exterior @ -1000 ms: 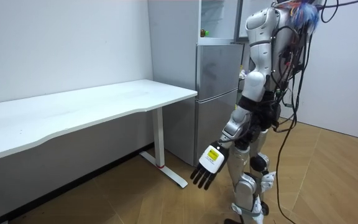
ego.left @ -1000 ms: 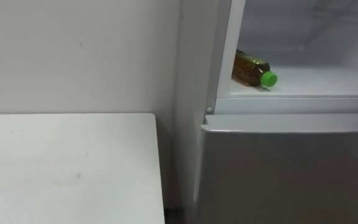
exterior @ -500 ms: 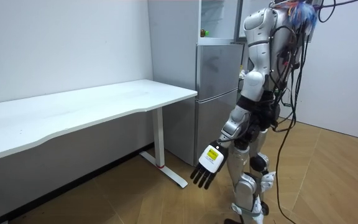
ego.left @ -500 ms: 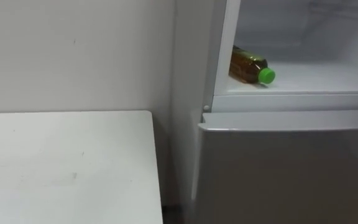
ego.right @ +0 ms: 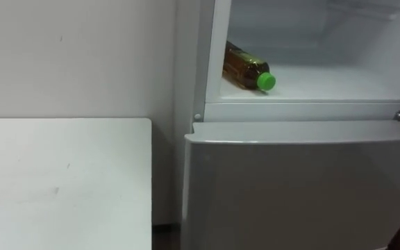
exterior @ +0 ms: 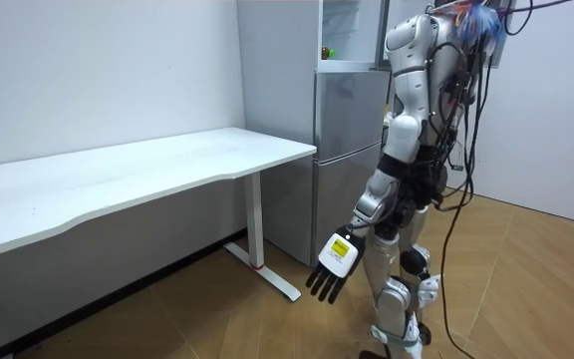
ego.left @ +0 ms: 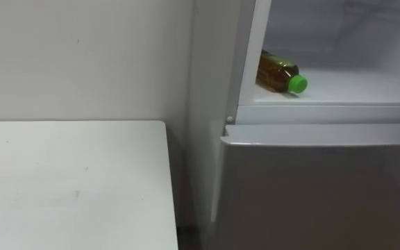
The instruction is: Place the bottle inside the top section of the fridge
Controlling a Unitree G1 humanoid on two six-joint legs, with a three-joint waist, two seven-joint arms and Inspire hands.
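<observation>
The fridge (exterior: 347, 150) stands just beside the desk (ego.left: 68, 180); one bottle (ego.left: 278, 71) lies on its side at the front left corner of the open upper compartment (ego.left: 367, 87), another is being brought up at the lower right, and the left hand (exterior: 332, 271) hangs low, fingers straight, empty

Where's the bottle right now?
In the left eye view, upper right: one bottle lies on its side at the front left corner of the open upper fridge; another is being brought up at the lower right.
</observation>
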